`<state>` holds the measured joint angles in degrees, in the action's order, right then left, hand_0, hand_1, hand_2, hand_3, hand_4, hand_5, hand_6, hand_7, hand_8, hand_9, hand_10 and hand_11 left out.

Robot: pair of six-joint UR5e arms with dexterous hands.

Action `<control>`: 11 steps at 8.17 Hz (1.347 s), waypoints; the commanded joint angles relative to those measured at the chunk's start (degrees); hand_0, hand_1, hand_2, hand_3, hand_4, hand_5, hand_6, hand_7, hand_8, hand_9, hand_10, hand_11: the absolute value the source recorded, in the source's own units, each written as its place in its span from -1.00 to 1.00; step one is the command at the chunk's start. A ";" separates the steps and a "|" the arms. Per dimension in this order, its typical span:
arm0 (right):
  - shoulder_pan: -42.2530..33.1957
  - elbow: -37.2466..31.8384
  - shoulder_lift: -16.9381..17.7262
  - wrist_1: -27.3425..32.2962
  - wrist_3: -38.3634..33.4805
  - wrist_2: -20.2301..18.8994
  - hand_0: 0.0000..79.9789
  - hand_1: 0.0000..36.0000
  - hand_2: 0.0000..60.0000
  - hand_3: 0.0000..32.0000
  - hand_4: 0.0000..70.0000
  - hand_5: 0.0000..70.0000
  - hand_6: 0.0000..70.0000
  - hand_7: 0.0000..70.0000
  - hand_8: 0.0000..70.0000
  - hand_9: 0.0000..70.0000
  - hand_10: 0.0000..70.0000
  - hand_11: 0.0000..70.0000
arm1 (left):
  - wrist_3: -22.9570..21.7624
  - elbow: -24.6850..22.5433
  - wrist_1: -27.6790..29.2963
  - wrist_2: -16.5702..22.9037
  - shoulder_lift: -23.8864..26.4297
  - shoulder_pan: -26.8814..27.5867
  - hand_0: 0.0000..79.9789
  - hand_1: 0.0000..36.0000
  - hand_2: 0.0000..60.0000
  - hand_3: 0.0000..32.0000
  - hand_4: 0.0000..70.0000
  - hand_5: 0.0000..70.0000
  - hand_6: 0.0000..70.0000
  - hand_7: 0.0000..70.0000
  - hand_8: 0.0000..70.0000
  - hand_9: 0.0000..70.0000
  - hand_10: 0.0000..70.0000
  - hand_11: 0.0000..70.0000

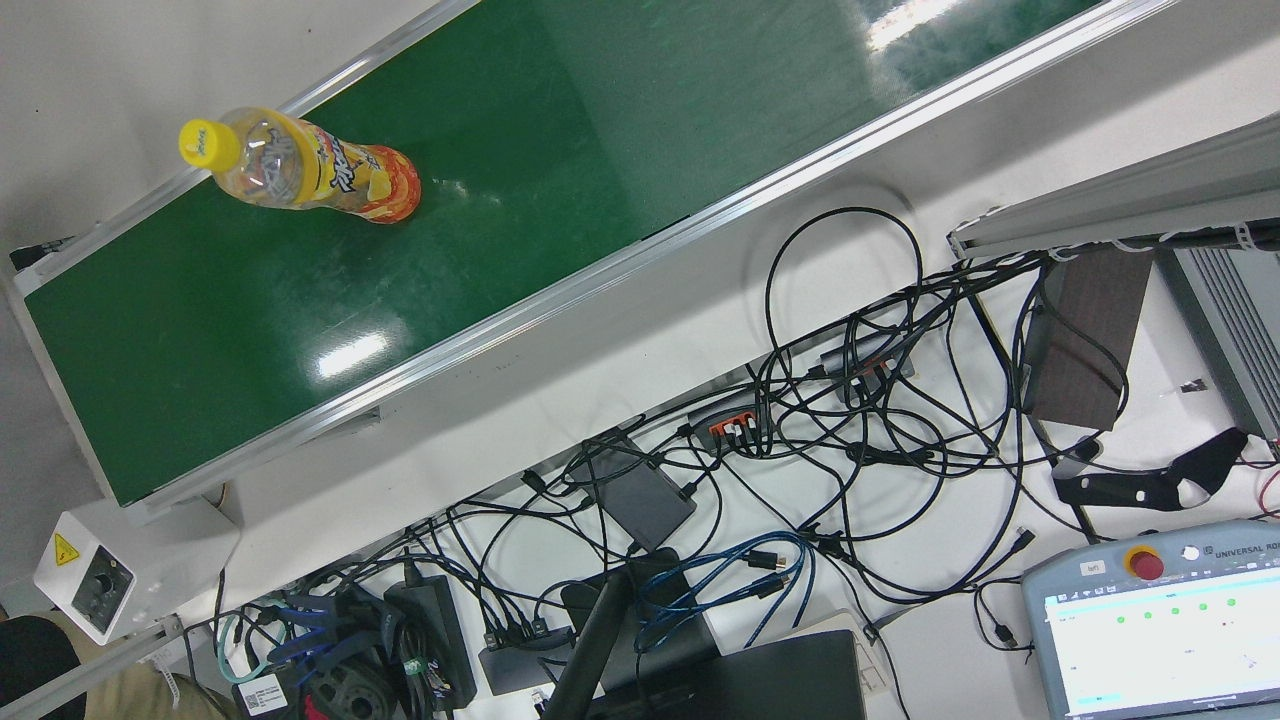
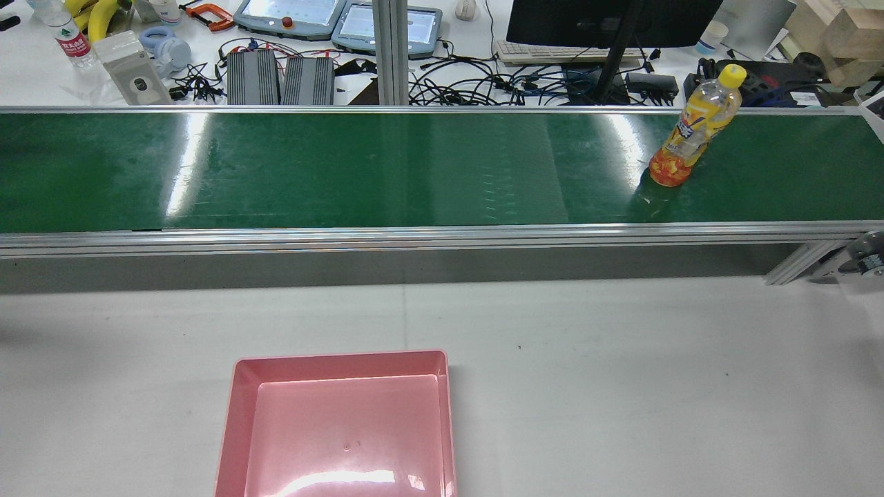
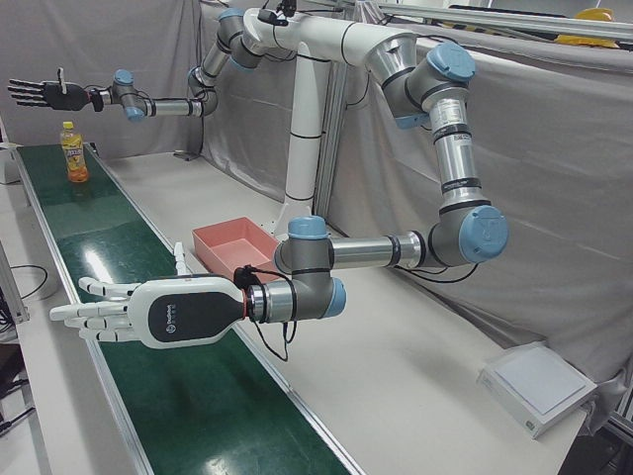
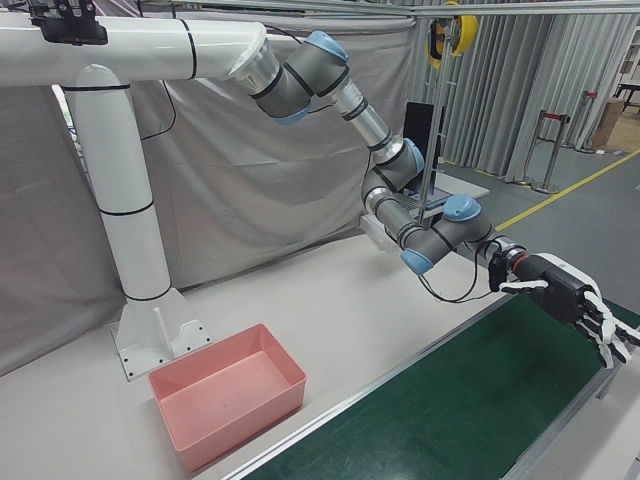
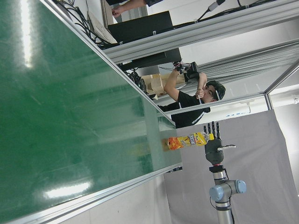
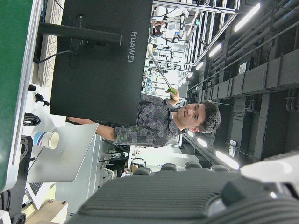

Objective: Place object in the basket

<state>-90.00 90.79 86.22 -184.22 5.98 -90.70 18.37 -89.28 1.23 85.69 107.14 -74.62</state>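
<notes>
A clear bottle with a yellow cap and a yellow-orange label stands upright on the green conveyor belt near its right end in the rear view. It also shows in the front view, the left-front view and the left hand view. The pink basket sits empty on the white table in front of the belt. My right hand is open, fingers spread, raised to the right of the bottle and apart from it. My left hand is open over the belt, far from the bottle.
The belt has raised aluminium rails along both sides. Cables, monitors and teach pendants crowd the desk beyond the belt. The basket lies near the arms' white pedestal. The right hand hangs over the belt's end.
</notes>
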 commanded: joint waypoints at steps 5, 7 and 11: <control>0.00 0.00 0.00 0.00 0.00 0.00 -1.00 -1.00 -1.00 -1.00 -1.00 -1.00 -1.00 -1.00 -1.00 -1.00 -1.00 -1.00 | 0.09 1.99 0.26 0.00 0.09 0.26 0.20 -0.49 -1.00 -1.00 -0.48 -0.38 -0.97 -1.00 -0.81 -0.66 -0.69 -0.52; 0.00 0.00 0.00 0.00 0.00 0.00 -1.00 -1.00 -1.00 -1.00 -1.00 -1.00 -1.00 -1.00 -1.00 -1.00 -1.00 -1.00 | 0.09 3.49 0.53 0.00 1.39 0.26 0.20 -0.50 -1.00 -1.00 -0.49 -0.37 -0.97 -1.00 -0.81 -0.67 -0.70 -0.53; 0.00 0.00 -0.09 0.00 0.00 0.00 -1.00 -1.00 -1.00 -1.00 -1.00 -1.00 -1.00 -1.00 -1.00 -1.00 -1.00 -1.00 | 0.26 3.67 0.62 0.00 2.02 0.26 0.20 -0.50 -1.00 -1.00 -0.47 -0.40 -1.00 -0.98 -0.81 -0.67 -0.66 -0.48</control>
<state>-90.00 90.79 86.22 -184.22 5.98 -90.70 18.46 -85.67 1.78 85.69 108.91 -74.36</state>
